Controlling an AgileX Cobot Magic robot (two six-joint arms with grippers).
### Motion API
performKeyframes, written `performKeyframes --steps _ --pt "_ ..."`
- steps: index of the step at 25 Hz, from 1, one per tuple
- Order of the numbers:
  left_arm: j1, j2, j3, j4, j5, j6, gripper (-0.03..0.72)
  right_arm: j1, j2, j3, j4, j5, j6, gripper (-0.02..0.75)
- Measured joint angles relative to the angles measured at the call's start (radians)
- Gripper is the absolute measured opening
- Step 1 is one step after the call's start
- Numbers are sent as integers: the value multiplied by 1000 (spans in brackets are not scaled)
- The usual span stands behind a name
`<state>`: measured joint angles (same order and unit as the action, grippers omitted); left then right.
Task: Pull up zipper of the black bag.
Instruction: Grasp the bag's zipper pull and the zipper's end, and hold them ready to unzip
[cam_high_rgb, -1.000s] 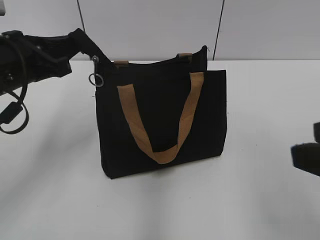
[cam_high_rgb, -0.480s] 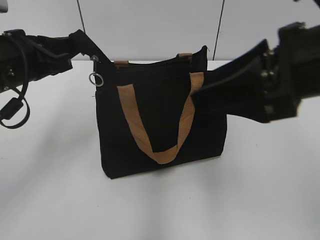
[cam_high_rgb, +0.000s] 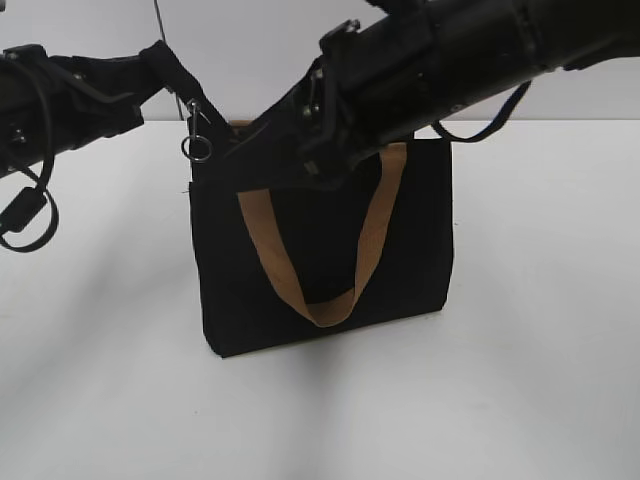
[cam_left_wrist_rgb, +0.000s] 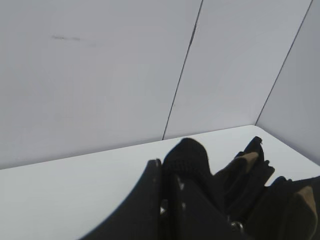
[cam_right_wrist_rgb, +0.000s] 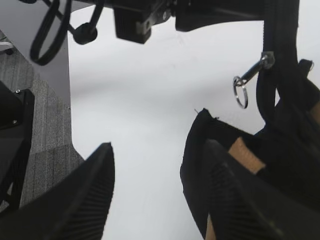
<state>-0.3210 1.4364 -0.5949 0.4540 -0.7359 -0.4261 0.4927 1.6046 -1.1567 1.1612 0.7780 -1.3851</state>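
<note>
Your black bag stands upright on the white surface. Left gripper is clamped on the bag's top left corner. Right gripper hangs spread wide over that same corner, holding nothing. Zipper pull visible.

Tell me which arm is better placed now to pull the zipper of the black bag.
Probably the right. Its open gripper hangs over the black bag at its top edge, beside the metal ring. The left gripper pinches the bag's corner, steadying it.
</note>
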Motion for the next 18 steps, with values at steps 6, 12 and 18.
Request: performKeyframes --steps 6,12,18 --pt "0 0 0 0 -6 0 -1 8 132 -91 6 -16 0 434" --pt "0 0 0 3 -7 0 -1 8 182 -129 9 -8 0 433" --pt "0 0 0 5 -7 0 -1 8 232 -166 23 -8 -1 433"
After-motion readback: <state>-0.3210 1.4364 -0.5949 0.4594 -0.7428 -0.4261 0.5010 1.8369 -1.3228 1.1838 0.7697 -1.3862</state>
